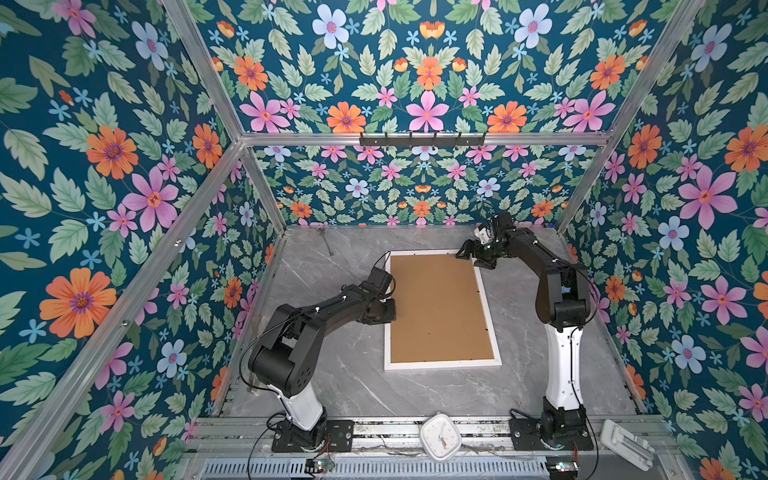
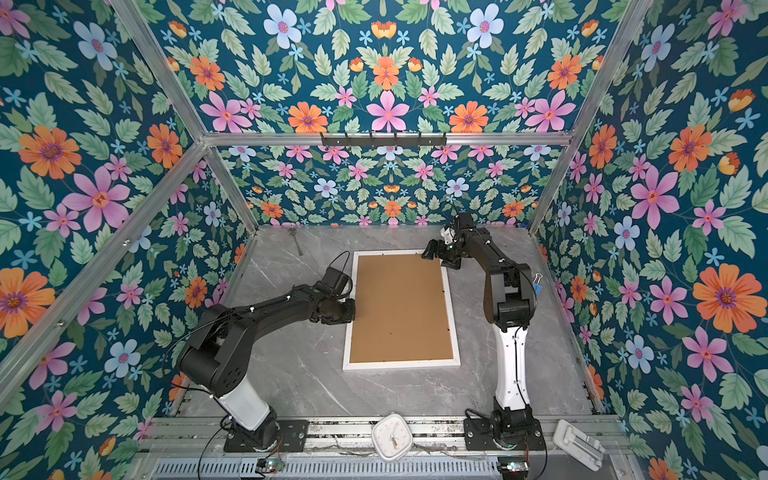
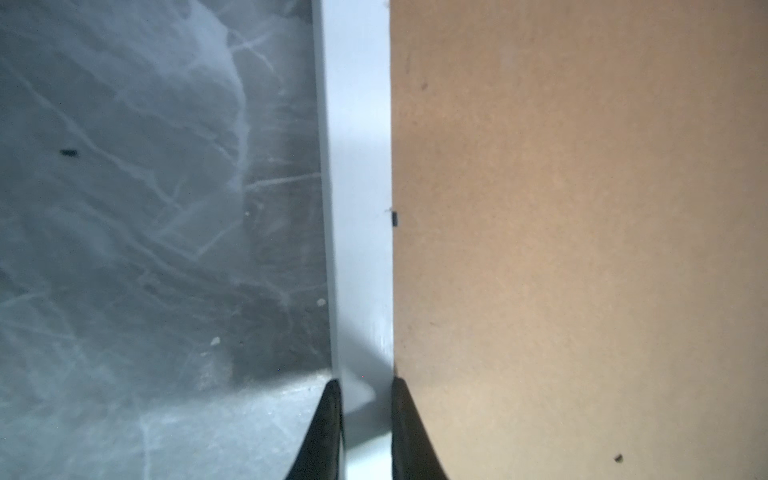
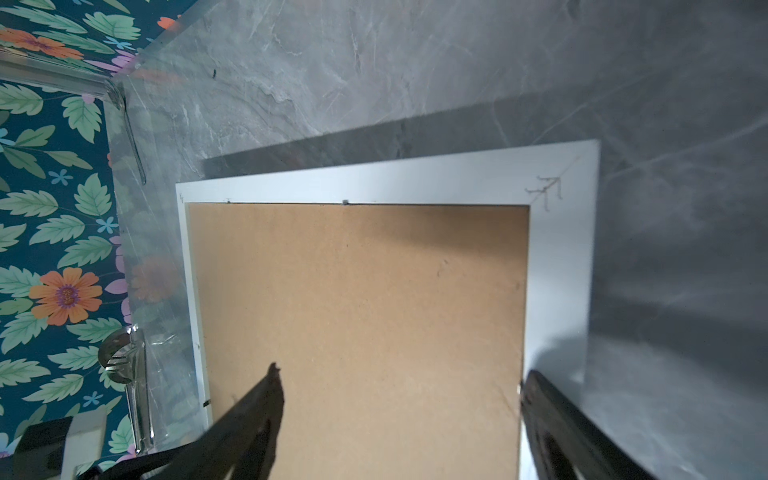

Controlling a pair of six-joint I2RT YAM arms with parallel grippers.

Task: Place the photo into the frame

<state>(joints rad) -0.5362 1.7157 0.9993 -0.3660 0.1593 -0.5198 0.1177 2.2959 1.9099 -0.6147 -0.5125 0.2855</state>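
The white frame (image 1: 442,365) (image 2: 401,365) lies flat on the grey marble table, back side up, with a brown backing board (image 1: 440,307) (image 2: 401,307) filling it. The photo is hidden. My left gripper (image 1: 388,311) (image 2: 351,311) is at the middle of the frame's left rail; in the left wrist view it (image 3: 365,382) is shut on that white rail (image 3: 359,166), one finger on the table side and one on the board (image 3: 582,208) side. My right gripper (image 1: 473,255) (image 2: 440,255) (image 4: 403,371) hangs open over the frame's far right corner (image 4: 557,183), holding nothing.
A metal spoon (image 1: 326,241) lies at the table's back left. On the front rail sit a white clock (image 1: 440,436) and a white plastic piece (image 1: 627,446). A black hook rack (image 1: 422,139) hangs on the back bar. Flowered walls close in three sides.
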